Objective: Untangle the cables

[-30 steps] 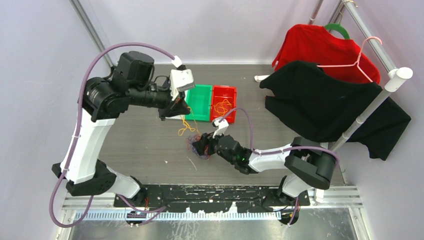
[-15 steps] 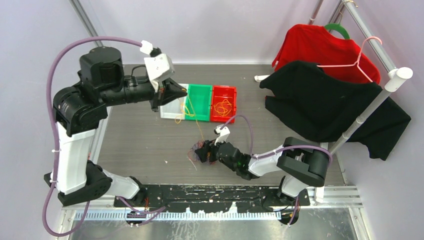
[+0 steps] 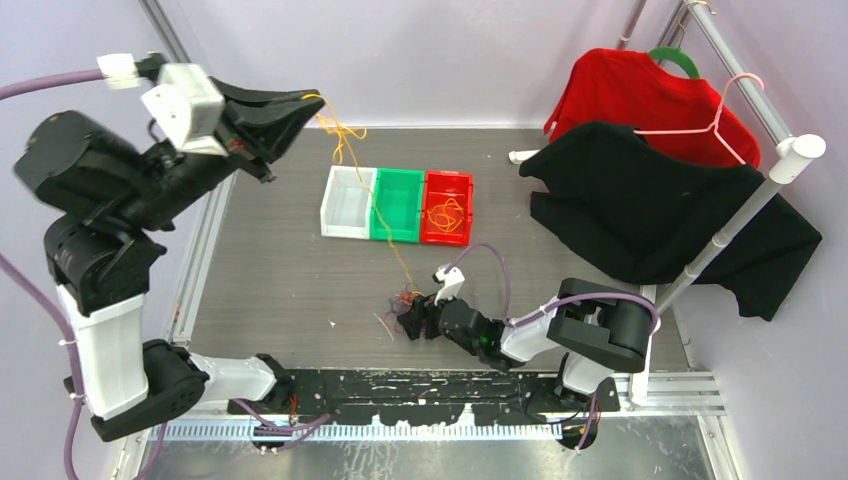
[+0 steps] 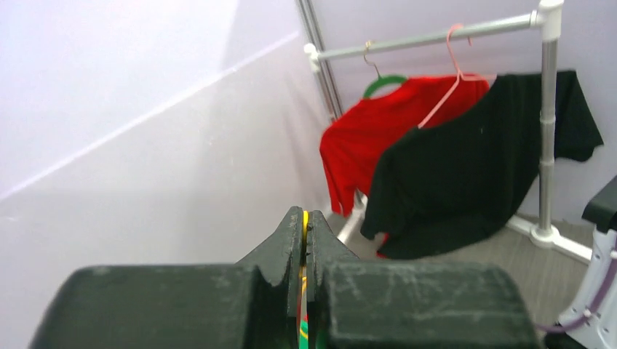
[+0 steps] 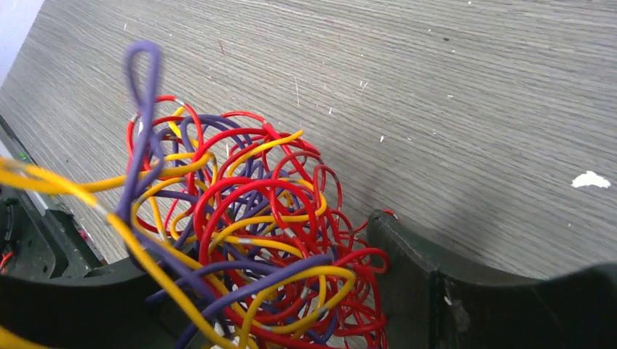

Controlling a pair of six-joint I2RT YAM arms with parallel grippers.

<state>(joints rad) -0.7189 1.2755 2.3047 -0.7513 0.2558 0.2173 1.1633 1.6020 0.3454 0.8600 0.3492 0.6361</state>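
Top external view shows the left gripper high in the upper left of the frame, pinched tight on a yellow cable. The strand runs down to the tangle of red, yellow and purple cables on the table at lower centre. The right gripper sits there, fingers spread wide on either side of the tangle. More yellow cable lies in the red bin.
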